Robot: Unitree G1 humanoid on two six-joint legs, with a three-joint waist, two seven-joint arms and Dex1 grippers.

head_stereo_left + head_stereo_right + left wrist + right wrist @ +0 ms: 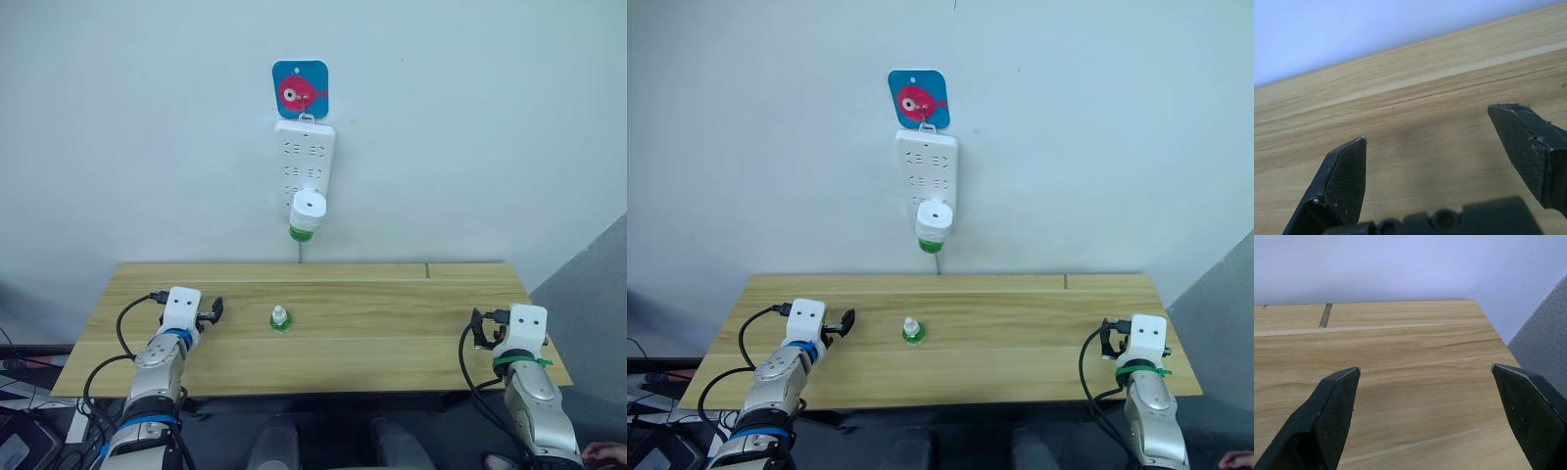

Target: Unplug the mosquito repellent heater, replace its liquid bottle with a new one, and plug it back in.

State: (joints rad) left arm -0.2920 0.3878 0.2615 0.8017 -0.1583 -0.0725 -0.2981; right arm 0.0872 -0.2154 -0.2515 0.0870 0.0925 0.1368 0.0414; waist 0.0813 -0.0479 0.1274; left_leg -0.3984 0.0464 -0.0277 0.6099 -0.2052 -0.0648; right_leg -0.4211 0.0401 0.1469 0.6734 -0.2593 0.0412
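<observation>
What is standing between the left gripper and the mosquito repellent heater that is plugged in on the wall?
Nothing visible blocks it. The mosquito repellent heater hangs from the power strip above the table's far edge. The left gripper rests open over the table. The small bottle stands to its right, below the reach path.

The power strip [305, 164] hangs on the wall behind the counter [392, 323], below a square hook plate [300, 89]. The mosquito repellent heater [306, 215] sits plugged into the strip's lower end, above the counter's back edge. A small bottle [281, 319] stands upright mid-counter, in front of the heater. The left claw [214, 311] rests left of the bottle, the right claw [477, 329] far right, near the counter's end.
</observation>
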